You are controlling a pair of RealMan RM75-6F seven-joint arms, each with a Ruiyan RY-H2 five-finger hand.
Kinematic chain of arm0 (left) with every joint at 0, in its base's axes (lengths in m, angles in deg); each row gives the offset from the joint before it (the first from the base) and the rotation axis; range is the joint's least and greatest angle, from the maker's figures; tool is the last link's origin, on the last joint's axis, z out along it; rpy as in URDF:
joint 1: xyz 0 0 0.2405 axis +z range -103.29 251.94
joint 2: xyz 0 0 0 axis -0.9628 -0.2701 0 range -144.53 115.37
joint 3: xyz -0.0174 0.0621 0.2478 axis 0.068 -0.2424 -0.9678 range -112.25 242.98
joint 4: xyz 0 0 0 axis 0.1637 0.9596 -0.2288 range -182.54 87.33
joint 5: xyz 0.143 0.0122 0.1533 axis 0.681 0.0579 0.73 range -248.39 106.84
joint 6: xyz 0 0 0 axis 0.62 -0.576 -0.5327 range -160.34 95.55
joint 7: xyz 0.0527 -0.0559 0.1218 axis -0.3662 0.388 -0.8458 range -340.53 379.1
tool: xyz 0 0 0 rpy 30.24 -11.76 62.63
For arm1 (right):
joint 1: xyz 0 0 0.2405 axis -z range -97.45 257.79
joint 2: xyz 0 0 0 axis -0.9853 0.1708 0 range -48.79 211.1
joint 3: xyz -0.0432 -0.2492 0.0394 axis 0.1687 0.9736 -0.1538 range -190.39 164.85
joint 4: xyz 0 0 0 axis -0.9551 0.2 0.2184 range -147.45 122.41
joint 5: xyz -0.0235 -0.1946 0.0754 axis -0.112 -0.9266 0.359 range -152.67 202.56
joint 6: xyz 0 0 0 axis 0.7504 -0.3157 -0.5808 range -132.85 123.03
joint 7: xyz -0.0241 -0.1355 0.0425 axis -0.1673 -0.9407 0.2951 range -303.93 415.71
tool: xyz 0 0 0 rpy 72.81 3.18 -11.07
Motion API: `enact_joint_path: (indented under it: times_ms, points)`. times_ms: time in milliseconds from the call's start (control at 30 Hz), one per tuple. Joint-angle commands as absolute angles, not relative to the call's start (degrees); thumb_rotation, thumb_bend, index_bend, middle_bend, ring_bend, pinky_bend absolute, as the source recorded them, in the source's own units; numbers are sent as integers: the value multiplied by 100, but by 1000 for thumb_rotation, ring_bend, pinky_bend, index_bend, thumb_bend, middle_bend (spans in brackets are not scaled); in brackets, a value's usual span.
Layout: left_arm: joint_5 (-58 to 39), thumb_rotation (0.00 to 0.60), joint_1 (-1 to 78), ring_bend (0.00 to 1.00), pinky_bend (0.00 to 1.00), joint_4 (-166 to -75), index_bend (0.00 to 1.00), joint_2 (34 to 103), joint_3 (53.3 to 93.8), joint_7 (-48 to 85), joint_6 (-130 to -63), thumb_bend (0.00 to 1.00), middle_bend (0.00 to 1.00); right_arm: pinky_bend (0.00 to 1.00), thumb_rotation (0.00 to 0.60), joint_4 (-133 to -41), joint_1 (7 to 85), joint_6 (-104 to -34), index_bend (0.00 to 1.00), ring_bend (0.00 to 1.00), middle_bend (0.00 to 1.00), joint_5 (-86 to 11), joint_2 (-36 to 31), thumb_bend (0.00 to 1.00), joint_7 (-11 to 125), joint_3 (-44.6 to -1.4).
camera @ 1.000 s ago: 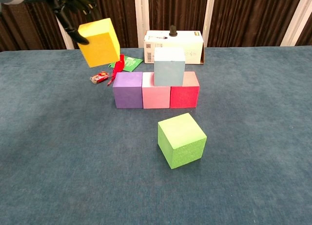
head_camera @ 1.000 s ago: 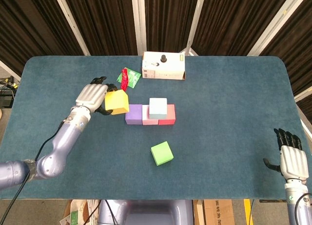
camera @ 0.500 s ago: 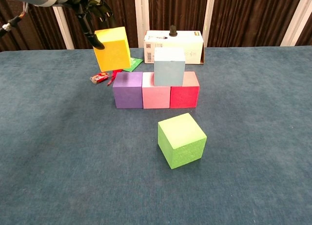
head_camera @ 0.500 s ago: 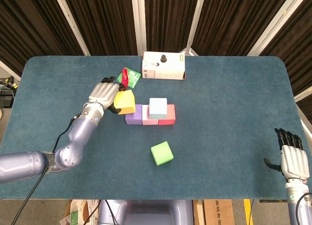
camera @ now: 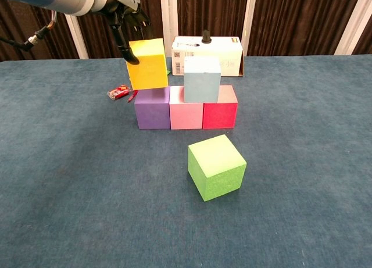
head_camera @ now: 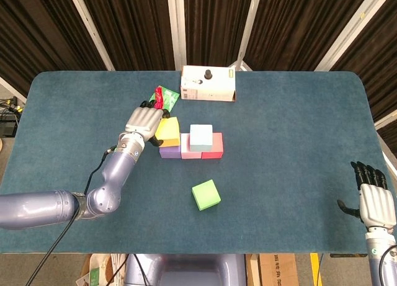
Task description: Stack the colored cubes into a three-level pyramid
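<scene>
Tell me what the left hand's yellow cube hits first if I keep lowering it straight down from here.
Most likely the purple cube: the yellow cube in the left hand hangs tilted just over it, left of the light blue cube. Depth alignment is uncertain.

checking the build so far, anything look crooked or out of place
The yellow cube, held by the left hand, sits tilted over the purple cube, not yet flat. The green cube lies apart, skewed.

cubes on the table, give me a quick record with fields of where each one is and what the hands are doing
base row: purple cube, pink cube, red cube, side by side
second level: light blue cube over the pink and red seam
yellow cube: held tilted by left hand, above the purple cube
green cube: alone, nearer the chest camera
right hand: open, holds nothing
</scene>
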State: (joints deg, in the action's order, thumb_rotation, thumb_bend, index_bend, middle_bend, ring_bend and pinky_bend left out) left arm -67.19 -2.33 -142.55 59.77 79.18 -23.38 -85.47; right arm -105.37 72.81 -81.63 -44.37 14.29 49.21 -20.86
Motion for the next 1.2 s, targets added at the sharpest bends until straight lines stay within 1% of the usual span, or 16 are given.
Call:
enact_joint_path:
  times_ms: [33, 333, 600, 767, 933, 1200]
  points:
    - [-6722, 600, -261, 0, 0, -14177, 311, 6052, 7909, -2334, -8562, 399, 265, 0, 600, -10541, 7292, -8190, 74, 0, 83, -4454, 1437, 241, 4926, -2087]
    - [-6519, 600, -301, 0, 0, -14027, 313, 6177, 7843, -2346, -8416, 399, 264, 0, 600, -10555, 7298, -8185, 74, 0, 83, -4427, 1447, 241, 4915, -2092]
    - [-6419, 600, -275, 0, 0, -14020, 312, 6152, 7784, -2252, -8257, 399, 261, 0, 600, -10571, 7305, -8199, 74, 0, 83, -4403, 1448, 241, 4886, -2098]
    - [-6426, 600, -281, 0, 0, -14017, 310, 6158, 7771, -2191, -8238, 399, 253, 0, 600, -10585, 7302, -8199, 74, 0, 83, -4368, 1447, 241, 4859, -2113]
    - [-6426, 600, -293, 0, 0, -14004, 307, 6178, 7777, -2116, -8192, 375, 234, 0, 600, -10602, 7314, -8223, 74, 0, 82, -4354, 1450, 242, 4853, -2121]
    - [-6478, 600, -342, 0, 0, -13974, 301, 6231, 7722, -2115, -8228, 375, 227, 0, 600, -10606, 7317, -8227, 74, 0, 82, -4347, 1454, 241, 4868, -2130]
